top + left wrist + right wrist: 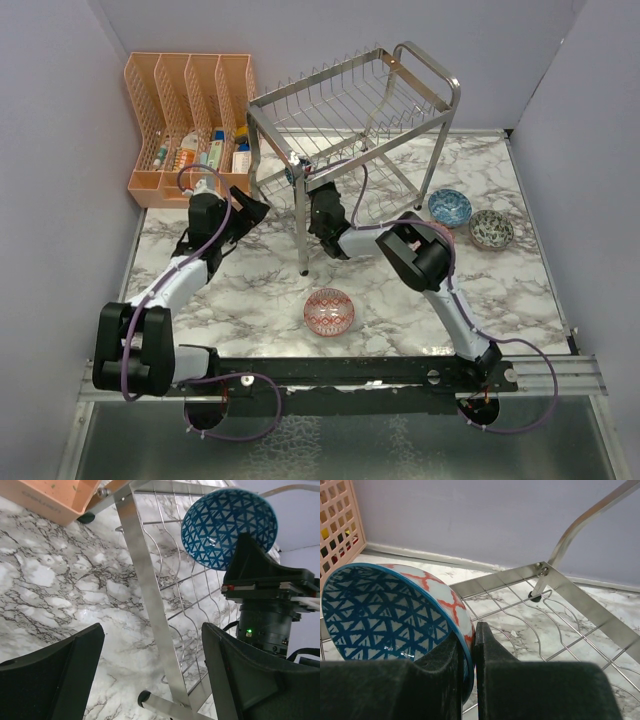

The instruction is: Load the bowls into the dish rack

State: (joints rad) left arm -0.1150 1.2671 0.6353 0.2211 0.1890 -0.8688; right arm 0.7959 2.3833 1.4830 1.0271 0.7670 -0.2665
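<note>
The marble table (250, 300) carries the dish rack (345, 100), orange organiser (190, 100), red bowl (329, 310), teal bowl (449, 207), grey bowl (491, 229).

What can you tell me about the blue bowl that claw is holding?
The bowl is small, round and shallow, and glossy like glazed ceramic. Inside it is blue with a white triangle lattice. Outside it is white with red-orange lines under a blue rim. It looks empty and unbroken. The right claw pinches its rim and holds it tipped on edge over a wire shelf of the dish rack. Whether it touches the wires cannot be told.

Bright even light; soft shadows; right tool (474, 635) close-up slightly blurred
</note>
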